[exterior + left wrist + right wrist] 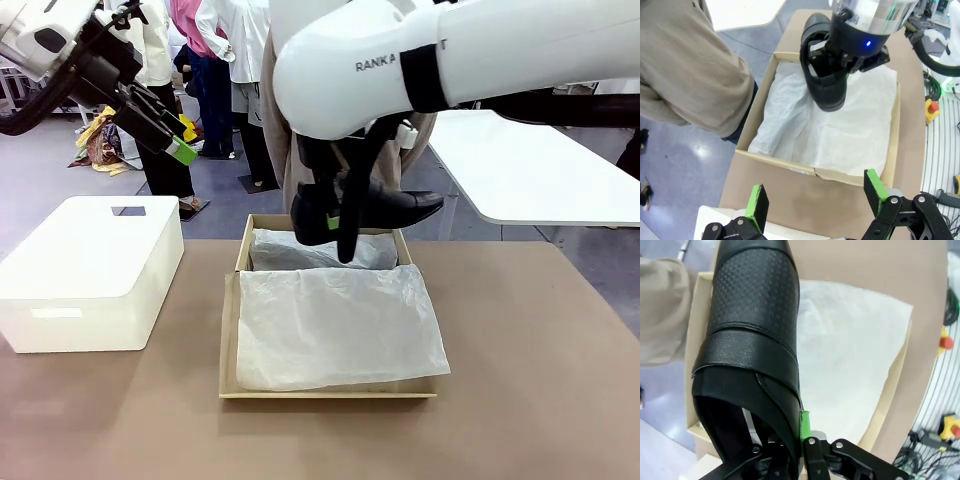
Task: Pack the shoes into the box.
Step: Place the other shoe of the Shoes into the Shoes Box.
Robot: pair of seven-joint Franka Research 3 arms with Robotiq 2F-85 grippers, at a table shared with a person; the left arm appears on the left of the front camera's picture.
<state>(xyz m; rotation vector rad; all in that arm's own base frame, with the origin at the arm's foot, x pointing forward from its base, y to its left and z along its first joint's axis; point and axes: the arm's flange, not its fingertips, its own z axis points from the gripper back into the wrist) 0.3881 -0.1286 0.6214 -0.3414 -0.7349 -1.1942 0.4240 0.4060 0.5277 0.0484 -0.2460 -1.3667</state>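
Shoe: one black shoe (400, 208) hangs above the far end of the box (228, 340), clear of the tissue paper (340, 330), toe towards the table's (540, 400) right edge.
Right gripper (335, 222): pinching the shoe's heel-end collar.
Left gripper (816, 195): spread wide, holding nothing, raised near the table's left edge.
Step in hand: probably lowering; keep the sole level, set it along the far wall and release only once it rests.
Hidden: the shoe covers the inner finger, and whether its mate lies under the tissue cannot be told.

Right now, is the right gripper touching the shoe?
Touching. The right wrist view shows the right gripper shut on the shoe, with its green pad pressed against the rim of the heel opening.
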